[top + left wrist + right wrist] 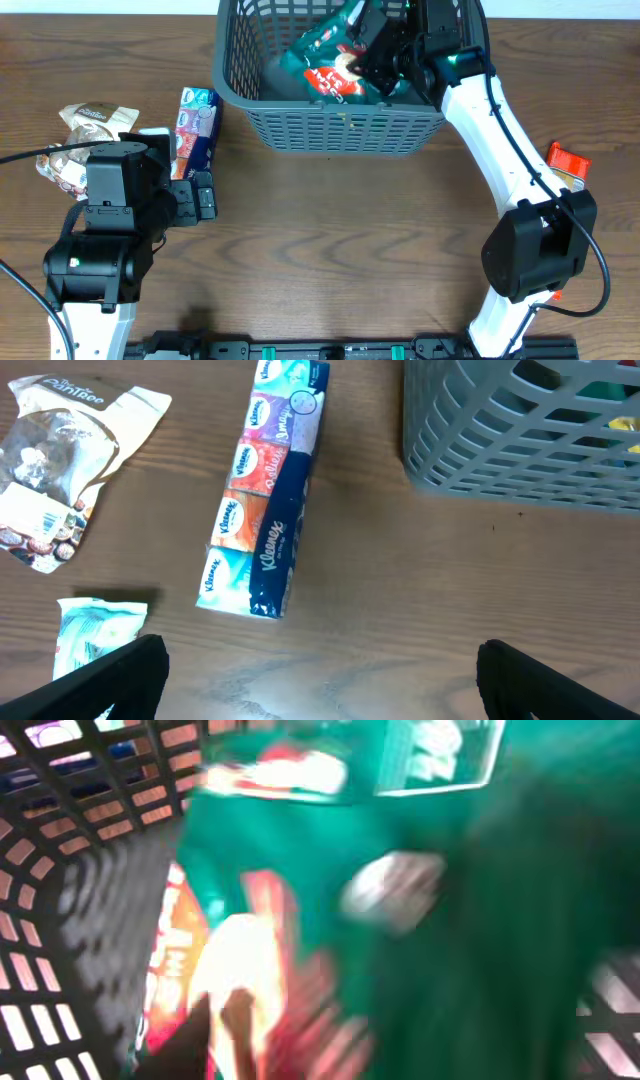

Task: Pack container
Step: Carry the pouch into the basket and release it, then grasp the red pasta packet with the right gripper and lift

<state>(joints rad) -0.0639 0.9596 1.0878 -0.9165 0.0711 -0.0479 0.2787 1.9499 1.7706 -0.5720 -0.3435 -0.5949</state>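
A brown snack bag [88, 118] is seen at the far left. The left gripper [320, 660] is held spread wide above the wood, just short of the Kleenex pack [265, 500]. The container [330, 128] is set at the table's far middle, with the right gripper [375, 55] inside it among green snack packets [322, 52]. Its jaws are partly open, though whether they are moving cannot be judged, as the wrist view is blurred. A packet is probably best released low, clear of the lattice wall, so floor is spared for the tissues. A red packet [566, 160] lies at the right. The wooden table [330, 250] is flat, with room between the arms.
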